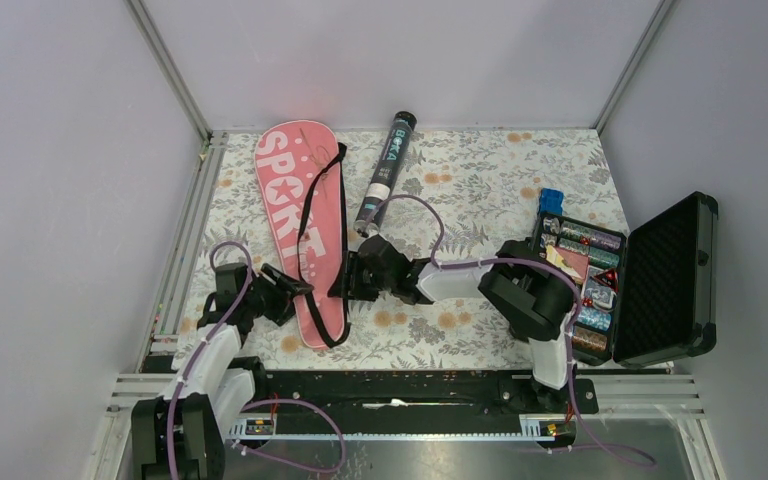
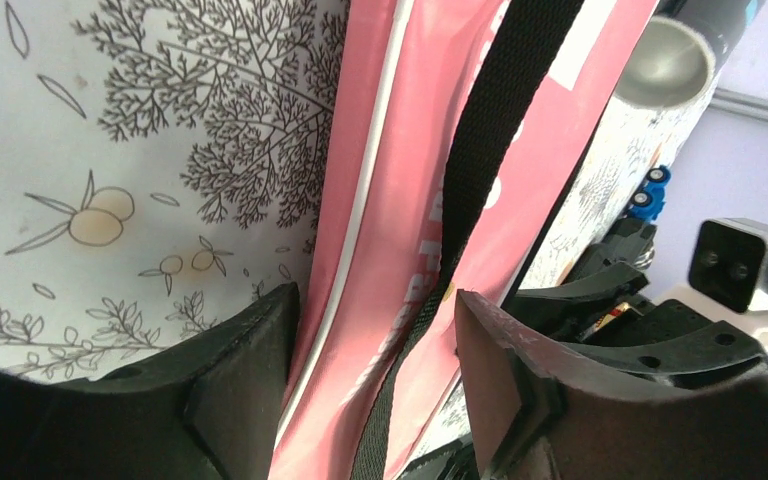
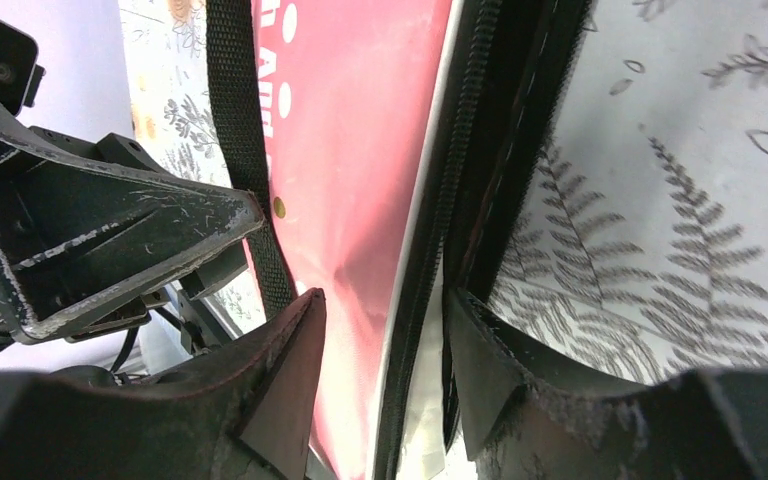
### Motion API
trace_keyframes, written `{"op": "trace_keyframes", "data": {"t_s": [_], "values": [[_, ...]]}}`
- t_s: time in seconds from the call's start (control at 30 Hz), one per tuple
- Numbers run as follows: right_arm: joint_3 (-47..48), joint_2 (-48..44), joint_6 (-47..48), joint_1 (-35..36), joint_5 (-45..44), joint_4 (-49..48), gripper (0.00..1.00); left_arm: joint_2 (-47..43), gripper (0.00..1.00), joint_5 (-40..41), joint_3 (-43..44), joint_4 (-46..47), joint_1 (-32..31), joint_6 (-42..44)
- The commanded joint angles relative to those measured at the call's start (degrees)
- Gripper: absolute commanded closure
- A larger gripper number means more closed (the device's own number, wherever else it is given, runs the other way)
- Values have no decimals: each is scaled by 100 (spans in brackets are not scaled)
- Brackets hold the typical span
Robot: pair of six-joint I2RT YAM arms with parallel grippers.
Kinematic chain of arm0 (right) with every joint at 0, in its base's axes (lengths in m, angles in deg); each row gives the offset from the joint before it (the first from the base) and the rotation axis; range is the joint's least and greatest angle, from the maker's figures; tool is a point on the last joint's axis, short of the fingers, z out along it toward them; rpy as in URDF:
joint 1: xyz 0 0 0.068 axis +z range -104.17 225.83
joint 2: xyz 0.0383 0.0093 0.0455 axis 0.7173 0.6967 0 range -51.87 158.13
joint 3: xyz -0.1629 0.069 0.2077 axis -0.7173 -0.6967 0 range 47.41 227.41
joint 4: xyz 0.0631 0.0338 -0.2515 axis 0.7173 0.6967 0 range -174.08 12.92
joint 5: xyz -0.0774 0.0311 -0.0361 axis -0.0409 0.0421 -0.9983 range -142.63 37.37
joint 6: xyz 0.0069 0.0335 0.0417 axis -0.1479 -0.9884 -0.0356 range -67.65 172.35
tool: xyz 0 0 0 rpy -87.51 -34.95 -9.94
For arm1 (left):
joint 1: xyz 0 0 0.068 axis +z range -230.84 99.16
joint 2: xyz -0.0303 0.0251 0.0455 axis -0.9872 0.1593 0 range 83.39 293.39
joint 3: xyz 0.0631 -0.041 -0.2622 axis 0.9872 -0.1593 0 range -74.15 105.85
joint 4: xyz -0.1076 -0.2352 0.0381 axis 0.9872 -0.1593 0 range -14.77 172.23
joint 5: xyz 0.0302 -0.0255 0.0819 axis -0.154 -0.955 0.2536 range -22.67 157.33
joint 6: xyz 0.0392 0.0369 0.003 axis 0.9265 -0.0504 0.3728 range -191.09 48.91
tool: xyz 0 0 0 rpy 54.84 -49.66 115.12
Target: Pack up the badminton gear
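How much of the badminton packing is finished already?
No rackets show loose, so they are probably already inside the pink bag. Right now the left pincer straddles the bag's left edge, and the right pincer straddles its right edge. To do: the black tube lies outside, beside the bag, and the bag likely needs closing.

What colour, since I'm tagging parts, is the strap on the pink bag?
Black; the strap crosses the pink bag, clearest in left wrist view.

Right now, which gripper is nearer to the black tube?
Right. The right gripper is close to the tube's near end, at the pink bag's right edge; the left gripper is across the bag, at its left edge.
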Motion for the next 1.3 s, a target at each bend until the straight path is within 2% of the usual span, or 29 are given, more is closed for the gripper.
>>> {"op": "trace_keyframes", "data": {"t_s": [0.0, 0.2, 0.33, 0.4, 0.5, 0.67, 0.83, 0.93, 1.0, 1.13, 1.27], "values": [[8, -593, 225, 87, -447, 755, 46, -91, 40, 49, 387, -459, -66, 294], [-73, -760, 140, 158, -292, 985, 37, -113, 40, 89, 455, -631, -66, 416], [-11, -786, 232, 217, -409, 1354, 43, -120, 42, 64, 402, -533, -66, 380], [-52, -739, 177, 225, -358, 1214, 45, -71, 43, 13, 378, -486, -82, 372], [40, -577, 149, 233, -106, 1124, 54, -1, 44, -95, 353, -455, -105, 351], [-348, -315, -208, 280, 376, -293, 72, -207, 49, -87, 25, -130, -205, 135], [-385, -104, -342, 301, 394, -691, 77, -164, 50, -137, -52, 55, -346, -53], [-372, 1, -358, 306, 300, -605, 78, -165, 50, -148, -28, 39, -381, -74], [-390, -115, -259, 308, 184, -335, 71, -262, 49, -45, 74, -176, -382, -2], [-374, -716, 118, 306, -267, 488, 46, -564, 44, 455, 490, -863, -379, 219], [-318, -1197, 510, 285, -1020, 1261, 32, -822, 40, 1127, 947, -1400, -377, 366]]}}
